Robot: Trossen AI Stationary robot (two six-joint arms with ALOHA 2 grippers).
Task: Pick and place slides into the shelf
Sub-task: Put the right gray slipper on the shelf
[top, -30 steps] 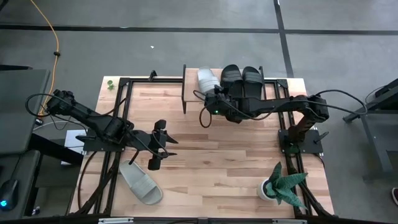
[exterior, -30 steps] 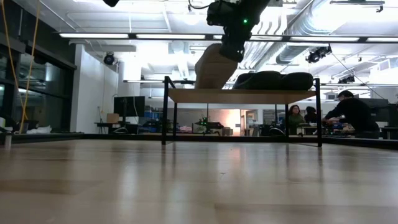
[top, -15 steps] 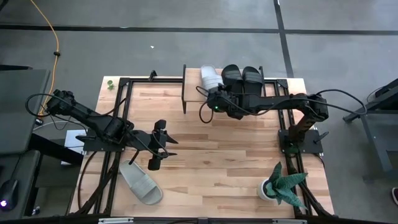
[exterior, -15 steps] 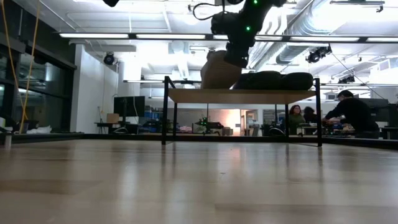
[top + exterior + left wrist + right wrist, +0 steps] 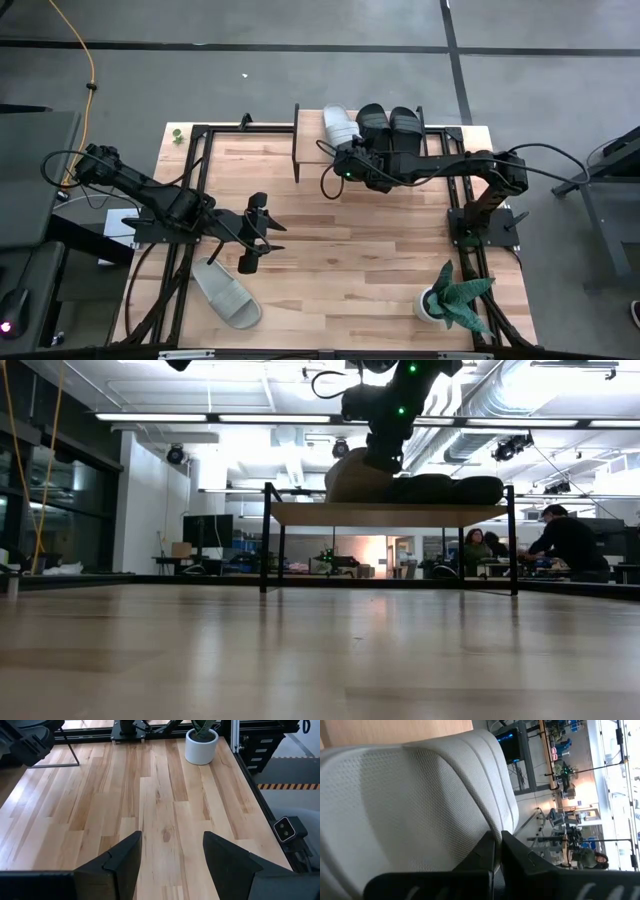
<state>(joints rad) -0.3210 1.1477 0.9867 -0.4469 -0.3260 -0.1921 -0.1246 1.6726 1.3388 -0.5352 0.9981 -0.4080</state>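
The tabletop (image 5: 340, 240) is pale wood in butcher-block strips with a smooth, faintly glossy finish. The shelf (image 5: 312, 150) is a light wood board on thin black metal legs. The pale slide (image 5: 410, 800) looks like matt moulded foam with a fine dimpled texture. The black slides (image 5: 390, 125) look matt and ribbed. The plant pot (image 5: 201, 747) is smooth white.

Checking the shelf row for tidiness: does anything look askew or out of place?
Yes. The pale slide on the shelf, pinched by the right gripper, sits angled beside the two straight black slides. Another pale slide lies diagonally on the table, near the left gripper.
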